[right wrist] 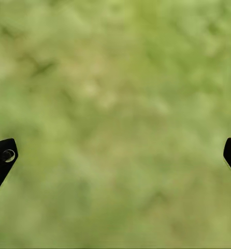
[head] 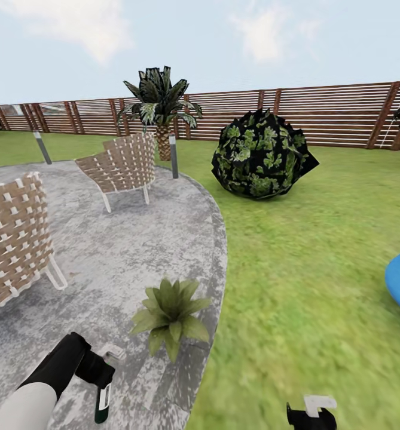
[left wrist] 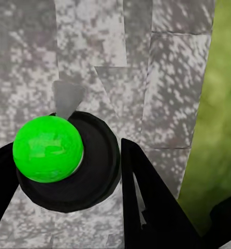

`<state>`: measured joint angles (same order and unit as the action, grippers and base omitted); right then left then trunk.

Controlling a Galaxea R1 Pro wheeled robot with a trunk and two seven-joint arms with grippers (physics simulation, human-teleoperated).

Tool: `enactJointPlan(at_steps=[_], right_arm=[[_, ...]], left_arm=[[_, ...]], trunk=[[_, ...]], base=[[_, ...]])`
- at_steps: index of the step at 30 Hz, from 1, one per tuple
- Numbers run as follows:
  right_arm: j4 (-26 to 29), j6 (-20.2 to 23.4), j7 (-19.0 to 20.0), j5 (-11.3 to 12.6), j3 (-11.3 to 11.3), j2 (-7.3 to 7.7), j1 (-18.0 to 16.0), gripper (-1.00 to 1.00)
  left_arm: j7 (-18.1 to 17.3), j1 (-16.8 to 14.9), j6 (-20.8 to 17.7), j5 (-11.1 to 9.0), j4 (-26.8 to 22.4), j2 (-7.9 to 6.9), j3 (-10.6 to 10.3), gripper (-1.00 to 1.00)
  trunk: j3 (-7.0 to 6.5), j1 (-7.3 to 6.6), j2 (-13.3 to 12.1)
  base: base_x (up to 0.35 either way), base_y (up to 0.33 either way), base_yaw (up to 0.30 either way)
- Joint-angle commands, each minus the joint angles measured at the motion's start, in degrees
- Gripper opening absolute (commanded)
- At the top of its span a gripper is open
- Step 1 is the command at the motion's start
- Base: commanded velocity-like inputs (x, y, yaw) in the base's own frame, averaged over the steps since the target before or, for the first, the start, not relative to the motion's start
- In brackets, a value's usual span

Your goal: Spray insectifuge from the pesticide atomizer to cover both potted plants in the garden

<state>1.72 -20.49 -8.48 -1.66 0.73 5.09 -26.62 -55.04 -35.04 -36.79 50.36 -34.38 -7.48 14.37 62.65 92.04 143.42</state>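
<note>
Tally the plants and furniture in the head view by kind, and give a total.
Woven chairs: 2
Grey posts: 2
Palm: 1
Round dark bush: 1
Small potted plant: 1
Spray bottle, held in the left hand: 1
Total: 8

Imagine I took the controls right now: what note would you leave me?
Left gripper: shut on the atomizer, hanging bottom-down over the patio.
Right gripper: open, empty, over the lawn.
One potted plant sits at the patio edge, just ahead of the atomizer.
Done: atomizer picked up.
Left: spray this plant fully, as no spray shows on it, then find and spray the second.
</note>
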Motion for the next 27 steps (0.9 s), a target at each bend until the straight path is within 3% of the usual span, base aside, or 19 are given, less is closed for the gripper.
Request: enactJointPlan(at_steps=[1, 11, 17, 19, 22, 23, 27], right_arm=[[-0.1, -0.2, -0.2, -0.2, 0.1, 0.0, 0.0, 1.0], [-0.1, -0.2, -0.2, -0.2, 0.0, 0.01, -0.1, 1.0], [-0.1, -0.2, -0.1, -0.3, 0.0, 0.01, 0.0, 1.0], [-0.1, -0.2, -0.1, -0.3, 0.0, 0.01, 0.0, 1.0], [-0.1, -0.2, -0.1, -0.3, 0.0, 0.01, 0.0, 1.0], [-0.1, -0.2, -0.1, -0.3, 0.0, 0.07, 0.0, 1.0], [-0.1, -0.3, -0.1, -0.4, 0.0, 0.41, 0.0, 1.0]], left_arm=[[-0.4, 0.0, -0.4, 0.3, -0.1, 0.04, 0.3, -1.0], [-0.4, 0.5, -0.4, 0.3, -0.1, -0.32, 0.2, -1.0], [-0.8, 0.6, -0.1, 0.4, -0.1, -1.15, -0.1, -1.0], [-2.1, 0.5, 0.0, 0.4, -0.1, -1.71, -2.0, -1.0], [-10.1, 0.2, -0.2, 0.5, -0.2, -4.61, -9.0, -1.0], [-12.0, 0.0, -0.2, 0.5, -0.8, -5.2, -10.2, -1.0], [-13.4, 0.1, -0.4, 0.6, -3.1, -5.33, -11.2, -1.0]], trunk=[[0.05, 0.02, 0.0], [0.05, 0.02, 0.0], [0.05, 0.02, 0.0], [0.05, 0.02, 0.0], [0.05, 0.02, 0.0], [0.05, 0.02, 0.0], [0.05, 0.02, 0.0]], base=[[0.336, -0.007, 0.0], [0.318, -0.055, 0.0], [0.052, 0.013, 0.0], [0.002, 0.0, 0.0], [0.0, 0.0, 0.0], [0.0, 0.0, 0.0], [0.0, 0.0, 0.0]])
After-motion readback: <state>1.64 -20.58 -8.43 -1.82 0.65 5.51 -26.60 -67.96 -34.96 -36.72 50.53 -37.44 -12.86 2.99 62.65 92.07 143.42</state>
